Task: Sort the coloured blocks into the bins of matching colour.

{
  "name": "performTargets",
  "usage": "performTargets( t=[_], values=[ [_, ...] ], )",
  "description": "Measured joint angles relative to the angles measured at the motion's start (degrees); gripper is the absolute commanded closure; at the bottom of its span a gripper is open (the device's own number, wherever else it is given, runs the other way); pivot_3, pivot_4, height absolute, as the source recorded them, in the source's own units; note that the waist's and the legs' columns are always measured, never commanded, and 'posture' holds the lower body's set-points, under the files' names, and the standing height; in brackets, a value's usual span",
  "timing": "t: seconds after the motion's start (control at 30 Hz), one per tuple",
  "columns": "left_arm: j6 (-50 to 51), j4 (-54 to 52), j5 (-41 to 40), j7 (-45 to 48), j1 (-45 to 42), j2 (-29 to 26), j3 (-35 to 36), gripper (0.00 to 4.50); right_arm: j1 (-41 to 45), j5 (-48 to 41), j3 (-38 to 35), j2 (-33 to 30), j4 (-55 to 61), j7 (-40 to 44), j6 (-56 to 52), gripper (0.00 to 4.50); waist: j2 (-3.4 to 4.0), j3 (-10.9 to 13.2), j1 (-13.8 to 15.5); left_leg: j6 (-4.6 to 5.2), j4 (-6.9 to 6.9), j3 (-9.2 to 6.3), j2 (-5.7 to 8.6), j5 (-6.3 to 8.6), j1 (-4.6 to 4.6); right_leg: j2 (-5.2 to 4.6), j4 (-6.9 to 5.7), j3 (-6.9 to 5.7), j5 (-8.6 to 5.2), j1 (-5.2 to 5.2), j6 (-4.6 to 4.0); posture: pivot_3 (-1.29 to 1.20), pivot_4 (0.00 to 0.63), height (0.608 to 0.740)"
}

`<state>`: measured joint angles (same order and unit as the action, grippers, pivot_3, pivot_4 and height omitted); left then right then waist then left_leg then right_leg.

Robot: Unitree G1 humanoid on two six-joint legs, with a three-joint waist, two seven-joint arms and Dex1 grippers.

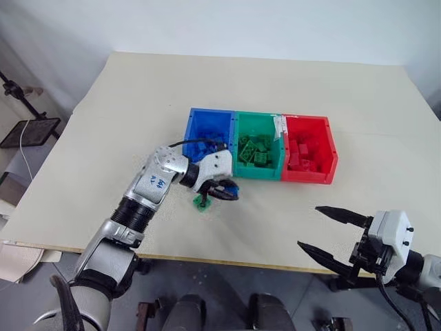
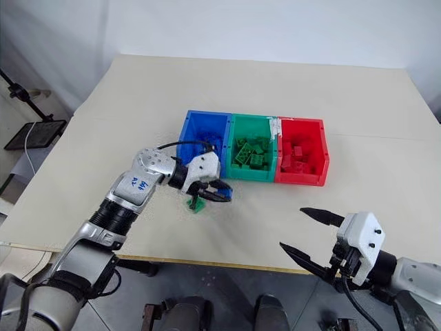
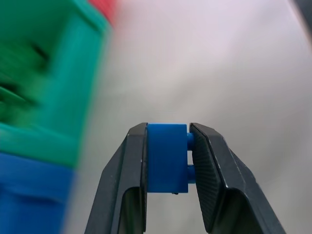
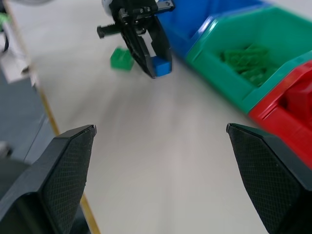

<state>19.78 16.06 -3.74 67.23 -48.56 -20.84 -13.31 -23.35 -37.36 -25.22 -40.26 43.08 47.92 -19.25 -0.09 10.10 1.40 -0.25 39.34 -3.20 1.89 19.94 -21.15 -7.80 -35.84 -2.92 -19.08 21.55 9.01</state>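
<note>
Left gripper (image 3: 168,158) clamped a blue block (image 3: 166,157) just in front of the bins.

Seen from the robot's head, with the table (image 1: 138,89) as a clock face, the blue bin (image 1: 208,131), green bin (image 1: 259,148) and red bin (image 1: 310,148) sat in a row near the centre, each already holding blocks of its own colour. At about six o'clock from the blue bin, the left gripper held the blue block off the table. One green block (image 1: 202,203) lay loose just beside it, unsorted. At five o'clock, the right gripper (image 1: 329,232) hung with fingers wide apart, holding nothing. Most sorting looked finished.
</note>
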Motion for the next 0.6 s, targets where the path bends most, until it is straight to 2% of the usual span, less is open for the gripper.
performTargets(
  t=[0.1, 0.17, 0.23, 0.37, 0.43, 0.5, 0.6],
  values=[
    [0.23, 0.00, -3.83, -3.50, 0.30, -0.06, 6.22, 3.58, 0.70, -0.38, 0.05, 1.38, 0.31, -2.10, 0.01, 0.00, 0.00, 0.00, -0.14, 0.00, -0.02, 0.01, -0.02, 0.00, 0.04, 0.02, -0.01, 0.00, 0.00, 0.00, 0.00, 0.00, 0.150, 0.740],
    [1.89, 1.73, -6.38, -10.34, -0.52, 0.92, 12.49, 3.58, 5.13, -0.26, 0.28, 3.85, 0.16, -5.23, 0.47, 0.00, 0.00, 0.00, -0.13, -0.01, 0.04, 0.01, -0.01, -0.01, 0.02, 0.01, -0.01, 0.01, 0.00, 0.01, 0.00, 0.00, 0.150, 0.740],
    [2.55, 3.46, -7.19, -15.88, -2.44, 1.14, 15.78, 3.58, 8.01, 0.01, 0.29, 4.67, 0.13, -7.25, 0.96, 0.00, 0.00, 0.00, 0.04, -0.01, 0.04, 0.01, 0.00, -0.01, 0.03, 0.00, -0.02, 0.01, 0.00, 0.01, 0.00, 0.00, 0.150, 0.740],
    [1.10, 10.26, -4.68, -24.21, -5.25, 0.58, 16.67, 3.58, 9.55, 1.48, 1.13, 4.33, -0.78, -7.51, 1.08, 0.00, -0.01, 0.00, 0.52, -0.01, 0.01, -0.08, 0.21, 0.00, 0.00, -0.10, -0.05, -0.02, 0.01, 0.00, 0.02, 0.00, 0.150, 0.740],
    [0.65, 13.91, -4.61, -25.05, -5.89, 1.28, 16.56, 3.58, 10.14, 2.13, 1.78, 3.99, -1.82, -7.26, 1.21, 0.00, -0.01, 0.01, 0.46, 0.00, 0.01, -0.07, 0.25, 0.00, -0.04, -0.13, -0.04, -0.03, 0.02, 0.02, 0.04, 0.00, 0.150, 0.740],
    [0.12, 15.82, -4.77, -23.42, -6.48, 2.08, 15.21, 2.84, 11.22, 2.53, 2.26, 3.23, -2.87, -6.84, 1.29, 0.00, -0.02, 0.01, 0.43, 0.00, 0.01, -0.07, 0.26, 0.00, -0.05, -0.14, -0.04, -0.04, 0.03, 0.02, 0.05, 0.00, 0.150, 0.740],
    [-1.26, 17.12, -4.91, -20.45, -7.18, 2.31, 13.75, 1.95, 12.43, 2.98, 2.64, 2.64, -3.38, -6.10, 1.41, 0.00, -0.02, 0.01, 0.04, 0.00, -0.03, -0.06, 0.21, 0.00, -0.04, -0.12, -0.03, -0.08, 0.03, 0.03, 0.05, 0.00, 0.150, 0.740]
  ],
)
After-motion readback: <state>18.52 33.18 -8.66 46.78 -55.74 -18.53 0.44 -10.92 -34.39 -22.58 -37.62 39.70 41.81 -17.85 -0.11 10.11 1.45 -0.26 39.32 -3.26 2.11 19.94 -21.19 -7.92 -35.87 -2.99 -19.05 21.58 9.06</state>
